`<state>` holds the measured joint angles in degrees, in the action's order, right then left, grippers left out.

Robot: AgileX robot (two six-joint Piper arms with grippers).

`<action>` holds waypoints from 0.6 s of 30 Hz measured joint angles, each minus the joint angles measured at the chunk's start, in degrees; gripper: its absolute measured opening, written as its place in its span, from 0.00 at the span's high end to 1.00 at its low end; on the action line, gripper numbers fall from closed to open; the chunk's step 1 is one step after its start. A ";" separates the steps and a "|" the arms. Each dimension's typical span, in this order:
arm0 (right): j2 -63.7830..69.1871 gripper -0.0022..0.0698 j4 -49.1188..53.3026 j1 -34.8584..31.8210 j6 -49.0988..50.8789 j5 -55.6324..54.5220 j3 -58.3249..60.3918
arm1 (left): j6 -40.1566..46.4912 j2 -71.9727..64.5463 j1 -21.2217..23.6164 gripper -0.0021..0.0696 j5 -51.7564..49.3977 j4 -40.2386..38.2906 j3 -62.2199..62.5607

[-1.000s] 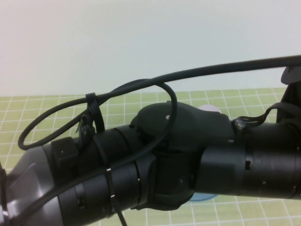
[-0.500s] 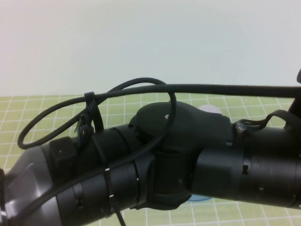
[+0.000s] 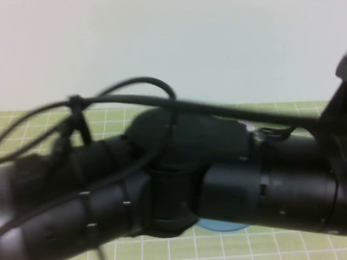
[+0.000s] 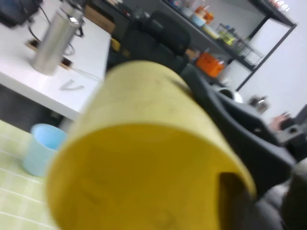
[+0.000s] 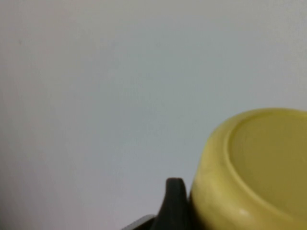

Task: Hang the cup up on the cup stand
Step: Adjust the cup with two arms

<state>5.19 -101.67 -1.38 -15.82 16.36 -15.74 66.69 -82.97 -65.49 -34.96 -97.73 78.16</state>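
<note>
The yellow cup (image 4: 144,158) fills the left wrist view, mouth toward the camera. My left gripper (image 4: 240,191) is shut on its wall. One dark finger (image 4: 235,203) is inside the rim and the other is hidden behind the wall. In the right wrist view I see the cup's base (image 5: 268,167) held up against a plain wall. My right gripper (image 5: 240,211) is open wide around its body, with one black fingertip (image 5: 175,199) against its side. Only a sliver of the cup stand's blue base (image 3: 222,226) shows under the arms; its posts are hidden.
Both black arms (image 3: 217,179) and a cable (image 3: 217,110) cross close to the high camera and hide most of the green gridded mat (image 3: 43,122). A pale blue cup (image 4: 41,146) stands on the mat. Beyond the mat's edge is a white desk with a metal flask (image 4: 55,40).
In the high view the arm's joint and its looped cable have shifted left and now look blurred. The cable across the top has dropped lower.
</note>
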 joint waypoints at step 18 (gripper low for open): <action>0.40 0.15 2.23 0.09 -20.51 -1.13 1.28 | -10.47 9.10 0.00 0.97 14.36 25.91 0.00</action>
<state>5.60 -99.44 -1.29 -36.32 15.23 -14.47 56.23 -73.87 -65.49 -20.59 -71.82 78.16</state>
